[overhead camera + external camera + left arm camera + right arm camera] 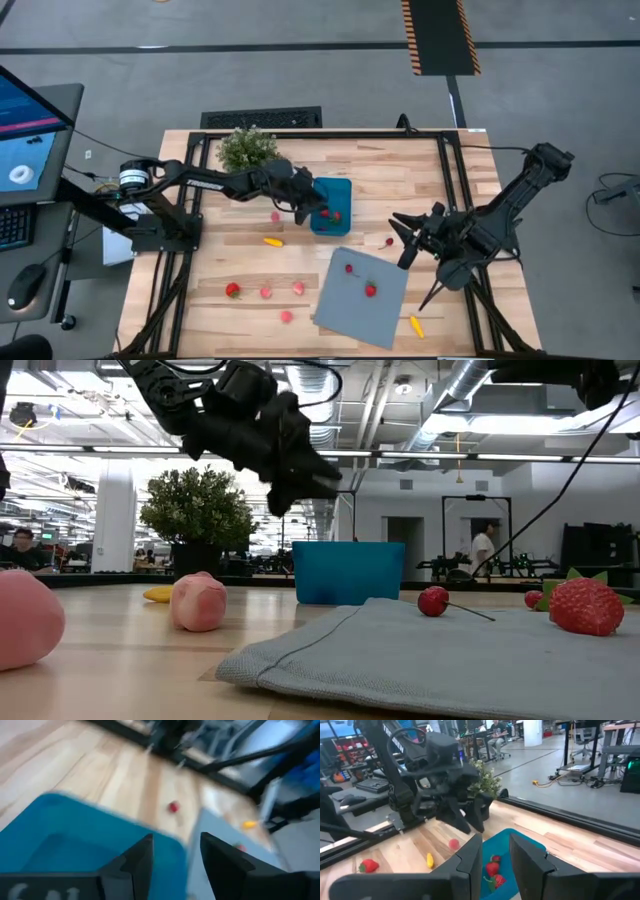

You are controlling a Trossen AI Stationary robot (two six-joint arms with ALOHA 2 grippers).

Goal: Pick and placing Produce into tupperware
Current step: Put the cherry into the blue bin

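Note:
The teal tupperware stands on the table at mid-far, with red strawberry-like pieces lying in it. My left gripper hovers open and empty over the tub's left rim; the low view shows the left gripper well above the tub. My right gripper is open and empty over the table to the right of the tub, facing it. Loose produce lies about: a pink piece, a yellow piece, a cherry and a strawberry.
A flat grey sheet lies near the front edge with two red pieces on it, and a yellow piece beside it. A potted green plant stands at the far edge, left of the tub. Pink pieces lie front left.

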